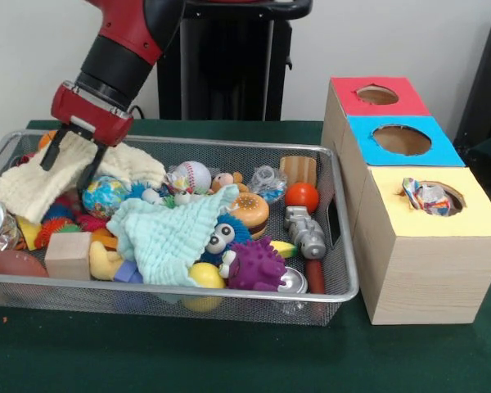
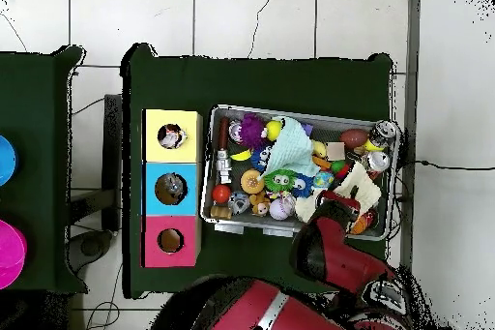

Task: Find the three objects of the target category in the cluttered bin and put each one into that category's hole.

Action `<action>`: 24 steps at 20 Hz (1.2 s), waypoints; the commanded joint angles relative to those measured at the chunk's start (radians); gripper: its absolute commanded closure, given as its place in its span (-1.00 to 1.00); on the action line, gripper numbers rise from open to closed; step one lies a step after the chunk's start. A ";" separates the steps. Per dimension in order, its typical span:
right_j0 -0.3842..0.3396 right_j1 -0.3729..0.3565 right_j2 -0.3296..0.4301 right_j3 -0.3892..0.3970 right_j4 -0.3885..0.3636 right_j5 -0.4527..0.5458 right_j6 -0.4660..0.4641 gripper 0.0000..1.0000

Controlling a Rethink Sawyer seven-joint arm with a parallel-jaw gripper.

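The bin (image 1: pixel 344 270) is packed rim to rim: a mint cloth (image 1: pixel 168 233) drapes the middle, a cream cloth (image 1: pixel 61 176) covers the corner under the gripper (image 1: pixel 69 168). Bare green table (image 1: pixel 229 352) lies open around it. A wad (image 1: pixel 426 196) plugs the yellow hole (image 1: pixel 442 199).

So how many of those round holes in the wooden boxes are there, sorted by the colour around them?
Red surround: 1
Blue surround: 1
Yellow surround: 1, with a crumpled printed wad sitting in it
Total: 3
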 commanded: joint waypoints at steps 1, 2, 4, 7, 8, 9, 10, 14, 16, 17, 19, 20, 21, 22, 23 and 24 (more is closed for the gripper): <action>-0.011 -0.108 0.247 -0.076 -0.180 0.061 0.185 -1.00; -0.005 -0.106 0.240 -0.078 -0.185 0.034 0.180 -1.00; -0.024 -0.105 0.262 -0.082 -0.219 0.018 0.186 -1.00; -0.046 -0.110 0.297 -0.078 -0.254 0.019 0.199 -1.00; -0.063 -0.119 0.324 -0.072 -0.279 0.029 0.212 -1.00; -0.072 -0.122 0.340 -0.072 -0.290 0.036 0.218 -1.00; -0.086 -0.125 0.365 -0.068 -0.311 0.034 0.230 -1.00; -0.122 -0.126 0.442 -0.076 -0.365 -0.045 0.267 -1.00; -0.154 -0.122 0.505 -0.092 -0.415 -0.050 0.286 -1.00; -0.163 -0.116 0.523 -0.098 -0.423 -0.046 0.288 -1.00; -0.178 -0.100 0.553 -0.107 -0.433 -0.061 0.286 -1.00; -0.187 -0.093 0.571 -0.110 -0.438 -0.061 0.288 -1.00; -0.195 -0.087 0.584 -0.114 -0.445 -0.065 0.284 -1.00; -0.204 -0.082 0.612 -0.122 -0.463 -0.057 0.286 -1.00; -0.216 -0.075 0.631 -0.128 -0.473 -0.049 0.287 -1.00; -0.216 -0.064 0.637 -0.129 -0.469 -0.062 0.280 -1.00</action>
